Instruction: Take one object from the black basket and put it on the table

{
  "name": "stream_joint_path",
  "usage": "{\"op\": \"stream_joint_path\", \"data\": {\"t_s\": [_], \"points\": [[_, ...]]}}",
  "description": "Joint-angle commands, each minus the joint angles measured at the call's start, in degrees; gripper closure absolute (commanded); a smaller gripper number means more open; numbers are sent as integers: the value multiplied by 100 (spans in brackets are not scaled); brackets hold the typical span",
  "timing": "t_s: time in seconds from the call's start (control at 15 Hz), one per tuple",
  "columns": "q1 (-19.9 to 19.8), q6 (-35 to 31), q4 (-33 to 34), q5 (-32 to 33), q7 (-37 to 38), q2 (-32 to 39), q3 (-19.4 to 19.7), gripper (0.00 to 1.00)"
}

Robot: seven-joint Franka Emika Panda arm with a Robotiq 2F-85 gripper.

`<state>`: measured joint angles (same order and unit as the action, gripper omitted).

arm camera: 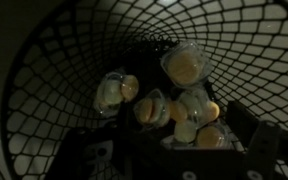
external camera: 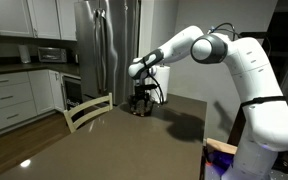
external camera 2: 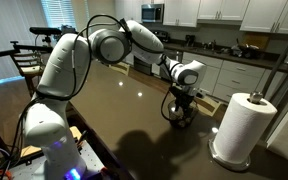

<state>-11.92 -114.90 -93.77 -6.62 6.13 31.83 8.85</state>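
The black basket (arm camera: 44, 80), net-patterned, holds seemingly cream-and-orange objects (arm camera: 184, 65).

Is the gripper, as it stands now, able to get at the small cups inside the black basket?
Probably yes. The gripper hangs inside the black basket, whose top is open, and the wrist view shows the small cups lying uncovered on its bottom with nothing over them.
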Motion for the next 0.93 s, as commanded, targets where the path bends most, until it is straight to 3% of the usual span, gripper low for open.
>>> {"op": "stream_joint_path", "data": {"t_s": [0.0,0.67,0.87], "points": [[-65,-196,90,-31,-64,190,-29,33],[-44,-257,153,-9,-12,148,-9,94],[-32,-258,113,1,-11,91,-8,92]]}}
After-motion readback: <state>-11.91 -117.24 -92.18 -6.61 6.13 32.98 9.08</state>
